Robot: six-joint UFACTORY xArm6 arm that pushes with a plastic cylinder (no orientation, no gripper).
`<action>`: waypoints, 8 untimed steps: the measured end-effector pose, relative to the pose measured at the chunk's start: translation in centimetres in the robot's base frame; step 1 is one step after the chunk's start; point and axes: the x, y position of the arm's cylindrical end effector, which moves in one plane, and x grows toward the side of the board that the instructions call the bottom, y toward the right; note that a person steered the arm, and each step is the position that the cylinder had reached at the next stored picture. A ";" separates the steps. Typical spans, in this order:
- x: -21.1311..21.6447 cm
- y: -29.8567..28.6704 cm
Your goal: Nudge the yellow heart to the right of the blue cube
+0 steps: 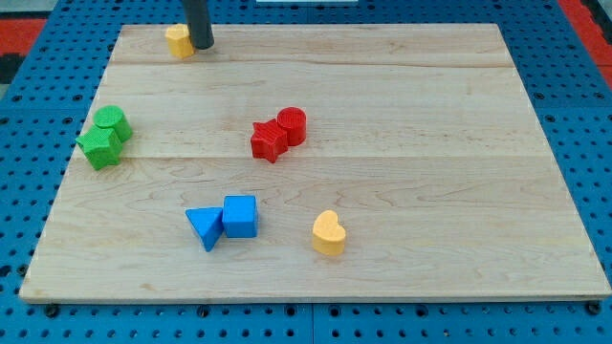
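The yellow heart (329, 233) lies on the wooden board near the view's bottom, right of centre. The blue cube (240, 216) sits to its left, a gap between them, with a blue triangle (205, 226) touching the cube's left side. My tip (202, 44) is at the view's top left, far from the heart and the cube, touching or just right of a second yellow block (178, 40).
A red star (269, 140) and a red cylinder (292, 125) touch each other at the board's middle. Two green blocks (105, 137) sit together at the left edge. The board's edge (306, 298) is close below the heart.
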 end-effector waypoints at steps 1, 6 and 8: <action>0.7 8.5; 37.9 19.6; 32.5 23.2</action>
